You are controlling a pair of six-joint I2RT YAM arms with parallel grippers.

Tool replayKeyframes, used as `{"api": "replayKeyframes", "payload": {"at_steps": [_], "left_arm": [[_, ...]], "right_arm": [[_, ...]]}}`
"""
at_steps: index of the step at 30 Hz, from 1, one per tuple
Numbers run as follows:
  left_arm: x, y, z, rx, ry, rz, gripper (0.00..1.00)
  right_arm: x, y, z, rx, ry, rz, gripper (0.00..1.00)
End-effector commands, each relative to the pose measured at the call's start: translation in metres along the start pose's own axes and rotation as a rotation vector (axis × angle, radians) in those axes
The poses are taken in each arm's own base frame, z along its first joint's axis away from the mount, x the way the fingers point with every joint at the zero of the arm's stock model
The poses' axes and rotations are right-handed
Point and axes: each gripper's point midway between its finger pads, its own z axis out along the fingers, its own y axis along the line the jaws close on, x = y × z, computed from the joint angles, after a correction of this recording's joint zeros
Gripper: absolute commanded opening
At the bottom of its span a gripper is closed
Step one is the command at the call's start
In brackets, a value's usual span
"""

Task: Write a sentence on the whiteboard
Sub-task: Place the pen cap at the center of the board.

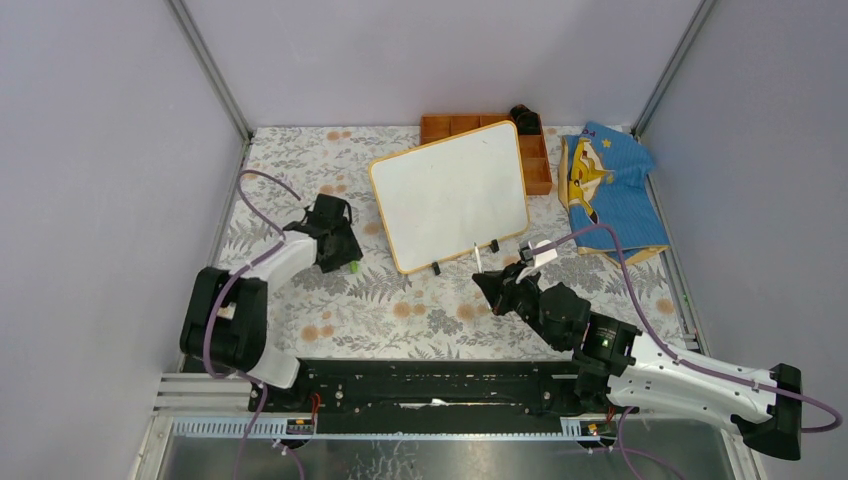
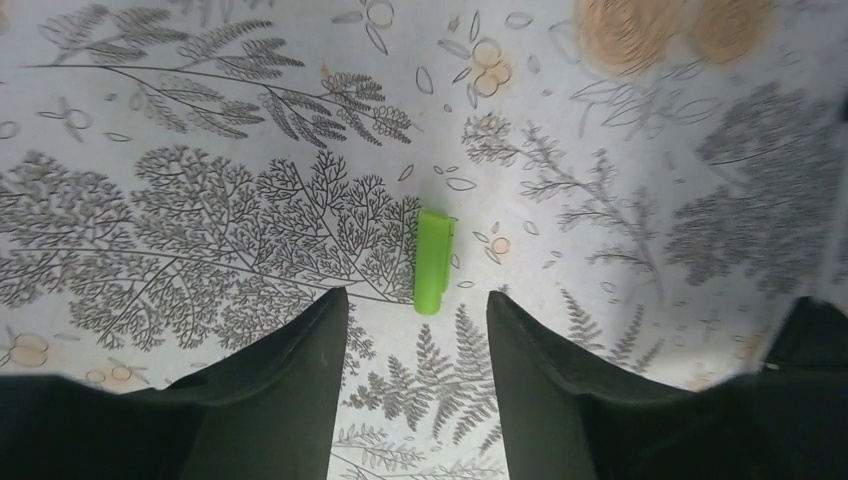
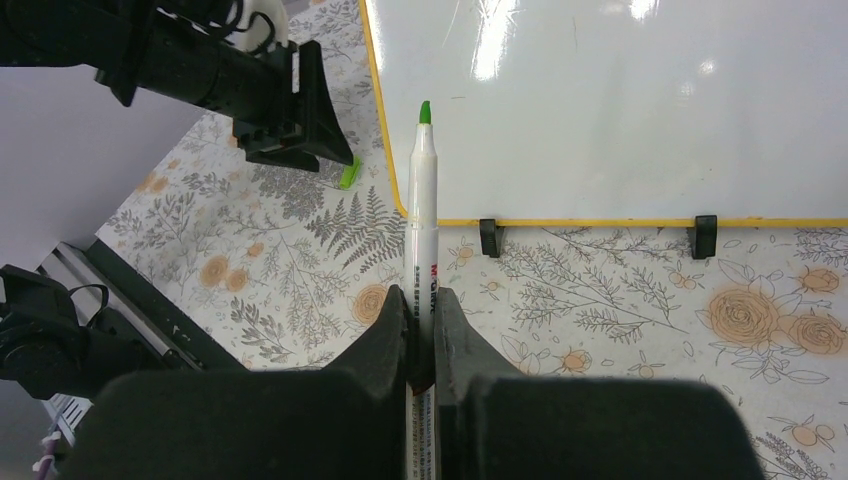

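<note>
The left end effector (image 2: pixel 415 300) hangs low over the floral-patterned desk (image 1: pixel 420 310) with its fingers parted to a middling gap and gripping nothing. A bright green marker cap (image 2: pixel 434 260) lies flat on the desk just ahead of that gap, apart from both fingers. The right end effector (image 3: pixel 420 300) is clamped narrowly on a white marker (image 3: pixel 424 200), which sticks out straight ahead of the fingers with its green tip bared. The whiteboard (image 1: pixel 450 195) sits just ahead of this end effector, propped on small black feet with its orange-tan frame turned at a slant. In the right wrist view the marker tip shows over the board's white face just inside its left edge, though it cannot be told whether the tip reaches it. The board's face shows as plain white with patches of glare, and no strokes of the sentence can be made out there. Beyond the board, far ahead of the right end effector, stands an orange compartment tray (image 1: pixel 540 165), partly hidden by the board. Its far right compartment holds a small black object (image 1: pixel 525 117) that cannot be identified. Ahead and to the right of the right end effector lies a blue cloth (image 1: pixel 605 190) with a yellow cartoon print, just beside the tray.
</note>
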Motion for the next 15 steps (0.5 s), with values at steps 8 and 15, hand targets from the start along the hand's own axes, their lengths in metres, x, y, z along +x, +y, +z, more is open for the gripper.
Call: {"api": "replayKeyframes", "payload": {"at_steps": [8,15], "left_arm": [[-0.065,-0.037,-0.115,0.314,-0.361,-0.056,0.67],[-0.058,-0.107,-0.238,0.915,-0.595,0.234,0.69]], "right_arm": [[-0.030,0.010,0.000,-0.026,-0.060,-0.020,0.00],[-0.049,0.048,-0.006,-0.214,-0.066,-0.104,0.00]]}}
